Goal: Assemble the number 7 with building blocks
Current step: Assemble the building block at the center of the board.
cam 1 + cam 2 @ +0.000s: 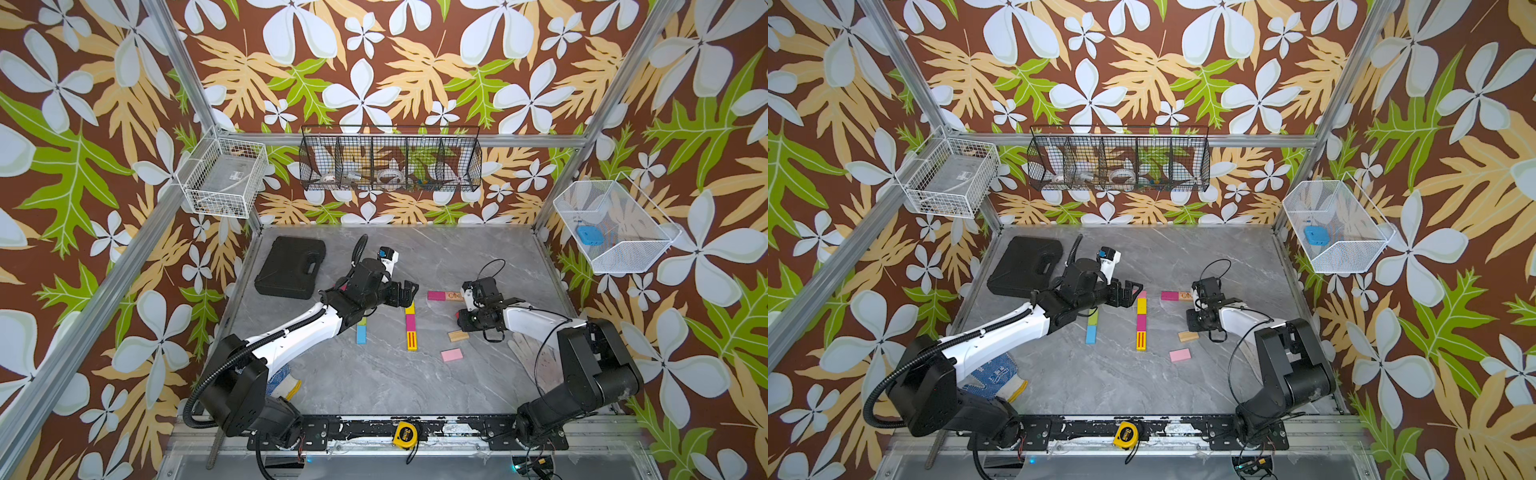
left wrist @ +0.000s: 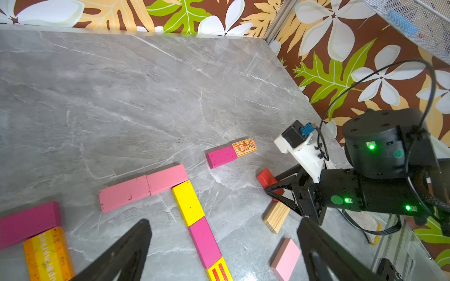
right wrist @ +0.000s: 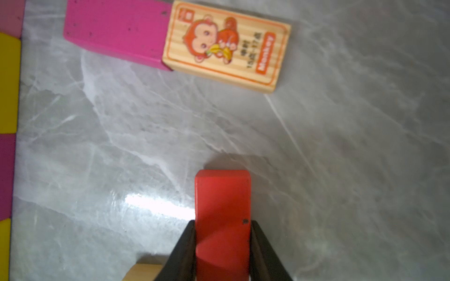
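My right gripper (image 3: 222,222) is shut on a red block (image 3: 222,206), which rests low on the table near the right side (image 1: 458,319). Two pink blocks (image 2: 143,187) lie end to end, and a column of yellow, magenta and striped yellow blocks (image 2: 194,219) runs down from their end. My left gripper (image 2: 224,222) hangs open above that column's top (image 1: 409,291). A magenta block joined to a monkey-print block (image 3: 226,46) lies beyond the red one. A plain wood block (image 1: 458,336) and a pale pink block (image 1: 451,354) lie loose nearby.
Green and blue blocks (image 1: 362,330) lie under my left arm, beside a magenta block (image 2: 29,223) and an orange one (image 2: 48,253). A black case (image 1: 291,268) sits back left. A yellow tape measure (image 1: 405,434) is on the front rail. Gloves (image 1: 994,374) lie by both arm bases.
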`<state>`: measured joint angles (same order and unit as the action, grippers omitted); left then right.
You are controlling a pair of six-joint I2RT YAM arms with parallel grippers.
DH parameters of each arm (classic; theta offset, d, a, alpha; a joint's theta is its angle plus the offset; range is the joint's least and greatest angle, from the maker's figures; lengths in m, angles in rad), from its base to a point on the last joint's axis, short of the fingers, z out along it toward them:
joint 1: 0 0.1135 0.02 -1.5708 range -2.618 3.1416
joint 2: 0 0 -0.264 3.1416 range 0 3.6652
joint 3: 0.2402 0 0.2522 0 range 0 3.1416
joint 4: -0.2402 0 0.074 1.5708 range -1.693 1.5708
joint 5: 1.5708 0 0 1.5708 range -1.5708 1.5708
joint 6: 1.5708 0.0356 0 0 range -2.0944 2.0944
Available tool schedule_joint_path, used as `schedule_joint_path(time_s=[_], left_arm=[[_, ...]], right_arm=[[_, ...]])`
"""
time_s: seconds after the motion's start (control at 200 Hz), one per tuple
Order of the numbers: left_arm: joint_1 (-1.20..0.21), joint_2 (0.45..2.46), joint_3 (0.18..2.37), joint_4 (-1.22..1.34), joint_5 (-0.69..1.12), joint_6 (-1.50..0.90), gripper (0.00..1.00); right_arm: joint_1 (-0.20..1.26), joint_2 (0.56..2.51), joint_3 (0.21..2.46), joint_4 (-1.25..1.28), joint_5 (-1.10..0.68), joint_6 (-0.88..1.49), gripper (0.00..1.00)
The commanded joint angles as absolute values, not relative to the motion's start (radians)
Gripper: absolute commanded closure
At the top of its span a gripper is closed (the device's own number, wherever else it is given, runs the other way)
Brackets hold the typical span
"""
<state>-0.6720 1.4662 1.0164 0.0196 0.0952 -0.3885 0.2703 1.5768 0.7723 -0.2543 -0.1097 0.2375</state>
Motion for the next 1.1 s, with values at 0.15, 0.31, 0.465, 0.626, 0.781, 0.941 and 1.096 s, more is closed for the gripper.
schedule_joint_path(time_s=[0.15, 0.31, 0.465, 0.626, 0.781, 0.941, 1.096], left_arm=[[-0.666, 1.453, 1.017, 0.051, 0.103, -0.369, 0.04], [-0.661, 1.445, 1.011, 0.051, 0.103, -0.365, 0.04], [-0.660, 1.445, 1.006, 0.054, 0.104, -0.364, 0.04], [-0.658, 1.446, 1.009, 0.055, 0.104, -0.361, 0.04], [-0.658, 1.447, 1.009, 0.055, 0.104, -0.365, 0.04], [-0.658, 1.448, 1.005, 0.057, 0.108, -0.368, 0.04], [-0.658, 1.450, 1.008, 0.060, 0.110, -0.368, 0.04]], right_arm=[[0.259, 1.630, 0.810, -0.227, -0.129, 0.311, 0.67], [0.251, 1.655, 0.820, -0.212, -0.129, 0.328, 0.68], [0.252, 1.666, 0.820, -0.203, -0.120, 0.340, 0.68], [0.247, 1.667, 0.821, -0.207, -0.102, 0.346, 0.68], [0.242, 1.660, 0.820, -0.213, -0.085, 0.346, 0.68], [0.242, 1.654, 0.813, -0.210, -0.081, 0.342, 0.67], [0.242, 1.641, 0.815, -0.205, -0.095, 0.330, 0.60]])
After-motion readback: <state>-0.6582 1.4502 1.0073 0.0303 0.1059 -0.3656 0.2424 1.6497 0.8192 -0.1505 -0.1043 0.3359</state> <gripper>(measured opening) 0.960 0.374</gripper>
